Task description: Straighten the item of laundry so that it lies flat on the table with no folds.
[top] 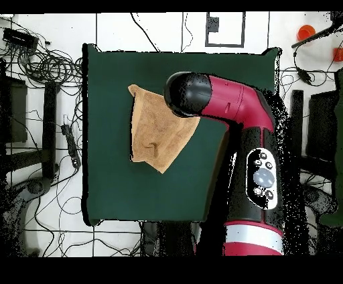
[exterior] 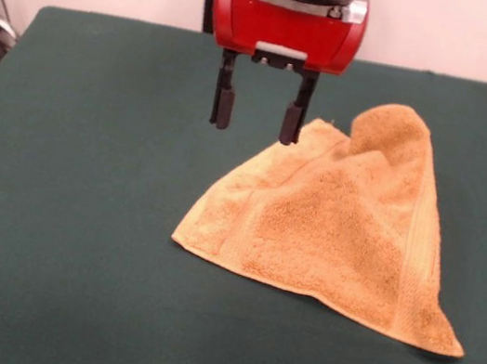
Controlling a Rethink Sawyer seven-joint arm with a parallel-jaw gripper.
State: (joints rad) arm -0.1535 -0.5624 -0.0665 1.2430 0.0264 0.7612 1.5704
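Golden tan-orange terry-cloth towel (exterior: 347,238) lies rumpled, one corner humped, on dark green cloth tabletop (exterior: 78,209). Red-and-black tool (exterior: 257,117) hangs released, fingers spread, at the towel's far edge.

No readable text, labels or numbers in either view

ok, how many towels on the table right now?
1. The towel lies crumpled on the green table, just beside the open gripper. In the overhead view the arm covers part of the table, so another could be hidden.
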